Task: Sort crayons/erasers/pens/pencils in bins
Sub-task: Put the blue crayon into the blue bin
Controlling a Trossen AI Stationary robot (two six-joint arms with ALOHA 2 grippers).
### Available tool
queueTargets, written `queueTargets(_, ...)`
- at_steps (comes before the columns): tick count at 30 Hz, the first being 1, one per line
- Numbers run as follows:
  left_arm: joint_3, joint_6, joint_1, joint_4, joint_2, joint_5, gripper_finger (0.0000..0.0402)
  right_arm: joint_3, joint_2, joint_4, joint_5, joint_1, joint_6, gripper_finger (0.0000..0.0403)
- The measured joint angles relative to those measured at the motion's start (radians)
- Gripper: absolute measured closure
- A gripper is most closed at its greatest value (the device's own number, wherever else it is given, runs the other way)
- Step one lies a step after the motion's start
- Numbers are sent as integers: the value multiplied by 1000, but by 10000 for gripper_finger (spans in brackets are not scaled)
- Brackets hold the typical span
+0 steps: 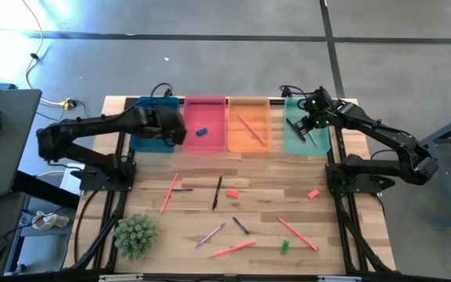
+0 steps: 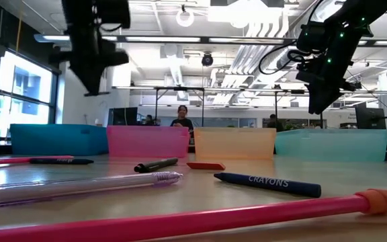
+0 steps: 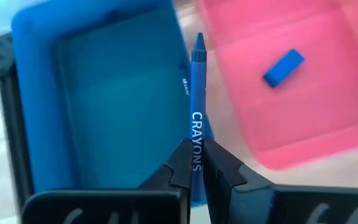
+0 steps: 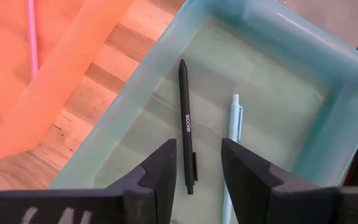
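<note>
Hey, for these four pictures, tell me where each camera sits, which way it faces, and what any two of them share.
High: above the table, facing straight down; both arms over four bins.
Low: at tabletop height, facing level across sticks toward the bins; both arms hang from above.
Left wrist: on the left arm; left gripper pinches a blue crayon over the blue bin.
Right wrist: on the right arm; right gripper open above the teal bin.
Shared: the blue eraser in the pink bin also shows in left wrist.

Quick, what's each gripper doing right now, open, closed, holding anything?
Left gripper: closed on a blue crayon, above the blue bin.
Right gripper: open, empty, above the teal bin.
</note>
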Motion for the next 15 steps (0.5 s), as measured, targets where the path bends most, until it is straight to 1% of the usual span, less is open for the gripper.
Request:
queueTargets(2,-61,0,41,14,-34,29,394,0,0,1,1,0,20,286)
queueTargets(6,-142,12,96,100,-79,78,394,0,0,14,-1,0,70,286)
queueTargets(9,-176,26,132,135,-86,91,394,0,0,25,-20,0,113,286)
queueTargets(12,-211,65,171,156,-86,102,394,-1,0,48,-101,0,130,286)
queueTargets(15,-246,108,214,211,-83,159,394,-1,0,104,-208,1,154,286)
